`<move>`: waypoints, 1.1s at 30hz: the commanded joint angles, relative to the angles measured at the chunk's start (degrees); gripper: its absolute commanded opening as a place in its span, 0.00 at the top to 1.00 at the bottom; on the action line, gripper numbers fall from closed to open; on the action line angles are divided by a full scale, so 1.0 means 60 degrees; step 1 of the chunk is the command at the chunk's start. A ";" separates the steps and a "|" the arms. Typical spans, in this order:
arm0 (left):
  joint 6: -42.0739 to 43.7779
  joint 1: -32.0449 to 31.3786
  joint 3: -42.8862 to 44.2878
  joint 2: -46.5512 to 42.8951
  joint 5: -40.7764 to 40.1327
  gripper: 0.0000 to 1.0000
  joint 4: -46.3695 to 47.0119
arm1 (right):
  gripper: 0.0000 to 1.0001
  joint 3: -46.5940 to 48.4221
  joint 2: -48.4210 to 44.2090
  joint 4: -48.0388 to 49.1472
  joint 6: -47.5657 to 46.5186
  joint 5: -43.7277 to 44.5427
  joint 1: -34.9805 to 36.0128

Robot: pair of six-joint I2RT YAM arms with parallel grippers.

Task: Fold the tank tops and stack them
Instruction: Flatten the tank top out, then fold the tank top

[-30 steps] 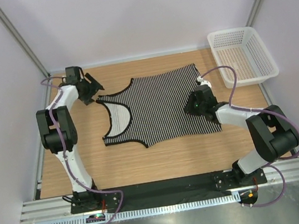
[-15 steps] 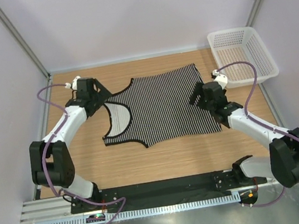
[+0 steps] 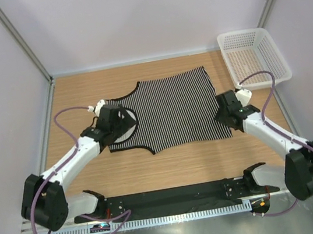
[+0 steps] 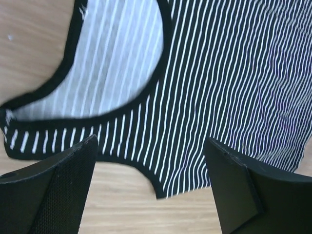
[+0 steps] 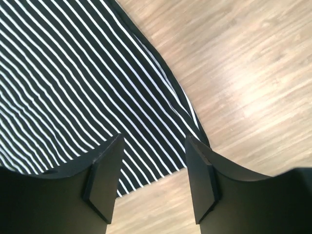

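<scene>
One tank top (image 3: 170,110) with thin black-and-white stripes and black trim lies spread flat on the wooden table, neck to the left and hem to the right. My left gripper (image 3: 125,122) hangs open over the neck opening and near strap. In the left wrist view the tank top (image 4: 204,83) shows between the open left gripper (image 4: 151,146) fingers, untouched. My right gripper (image 3: 225,114) is open above the hem's near right corner. In the right wrist view the tank top (image 5: 73,73) ends just under the open right gripper (image 5: 153,141).
A white plastic mesh basket (image 3: 254,58) stands at the back right, beside the tank top's far hem corner. Bare wood (image 3: 169,165) lies between the tank top and the arm bases. Side walls close in the table.
Both arms swung toward the near side. The left gripper moved from the far left corner to over the neck. The right gripper moved right and nearer, to the hem corner.
</scene>
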 commanded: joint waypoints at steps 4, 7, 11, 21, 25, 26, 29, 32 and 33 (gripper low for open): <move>-0.1011 -0.1411 -0.1090 -0.0855 0.0079 0.16 0.0146 | 0.52 -0.1289 -0.2201 -0.0453 0.0820 -0.0253 -0.0068; -0.1420 -0.2290 -0.1150 -0.0636 0.0050 0.20 0.0175 | 0.61 -0.1597 -0.2350 -0.0496 0.1040 -0.0003 -0.0213; -0.1905 -0.3345 -0.1062 -0.0051 -0.0374 0.25 0.0306 | 0.68 -0.1554 -0.1677 -0.0306 0.0866 -0.0381 -0.0638; -0.2140 -0.4152 -0.0637 0.1194 -0.0360 0.29 0.0673 | 0.61 -0.1744 -0.0519 0.0266 0.0820 -0.1160 -0.0976; -0.2140 -0.4182 -0.0593 0.1444 -0.0360 0.31 0.0732 | 0.61 -0.1949 -0.0504 0.0309 0.1040 -0.1058 -0.0976; -0.2140 -0.4167 -0.0593 0.1474 -0.0374 0.31 0.0746 | 0.61 -0.2036 -0.0547 0.0280 0.1055 -0.1028 -0.0976; -0.2082 -0.4153 -0.0593 0.1591 -0.0550 0.31 0.0790 | 0.57 -0.2125 -0.0708 0.0192 0.1143 -0.0823 -0.0976; -0.1994 -0.3978 -0.0593 0.1708 -0.0653 0.32 0.0747 | 0.56 -0.2169 -0.0826 0.0104 0.1202 -0.0618 -0.0976; -0.1994 -0.3890 -0.0607 0.1752 -0.0609 0.32 0.0746 | 0.56 -0.2213 -0.0869 0.0162 0.1187 -0.0603 -0.0976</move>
